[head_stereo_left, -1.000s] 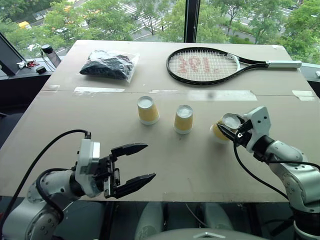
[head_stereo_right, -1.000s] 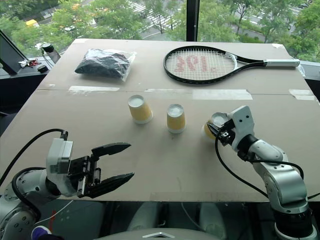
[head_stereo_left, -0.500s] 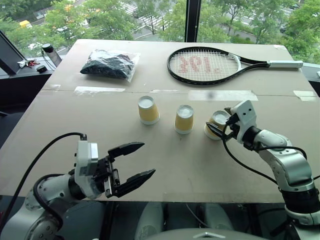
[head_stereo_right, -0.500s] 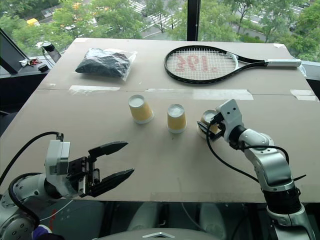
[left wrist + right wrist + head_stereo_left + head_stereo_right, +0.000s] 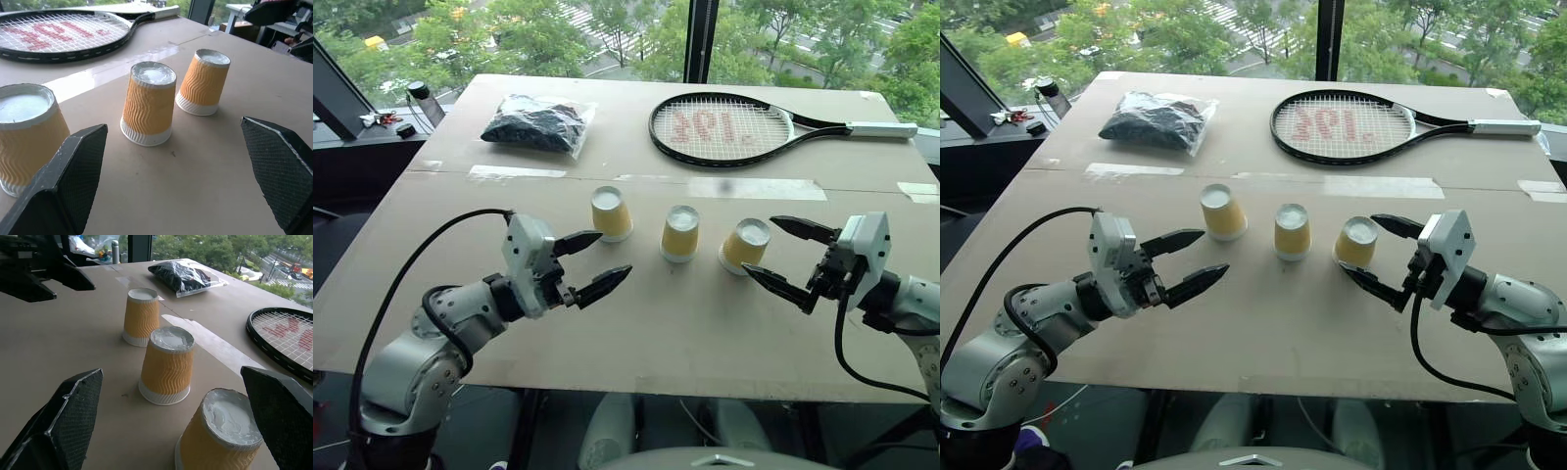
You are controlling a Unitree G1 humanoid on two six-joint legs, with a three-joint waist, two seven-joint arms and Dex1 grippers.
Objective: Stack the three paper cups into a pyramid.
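Three cups stand upside down in a row across the middle of the desk (image 5: 636, 343), white bases up, none stacked. The left cup (image 5: 610, 213) sits slightly farther back than the middle cup (image 5: 679, 233), and the right cup (image 5: 745, 246) sits slightly nearer; all three stand apart from one another, with bare desk between them.

The right tool (image 5: 779, 257) is level with the desk just right of the right cup, its two black fingers spread wide. One fingertip lies behind the cup and the other in front of it, neither touching it, so the cup stands free on the desk.

The left tool (image 5: 604, 260) points toward the row from the near left, its fingers also spread wide and holding nothing. Its far finger ends just beside the left cup; whether it touches cannot be told.

Farther back on the desk lie a tennis racket (image 5: 729, 127), handle to the right, and a clear bag (image 5: 538, 124) of dark contents at the left. A strip of pale tape (image 5: 759, 188) runs across the desk behind the cups.
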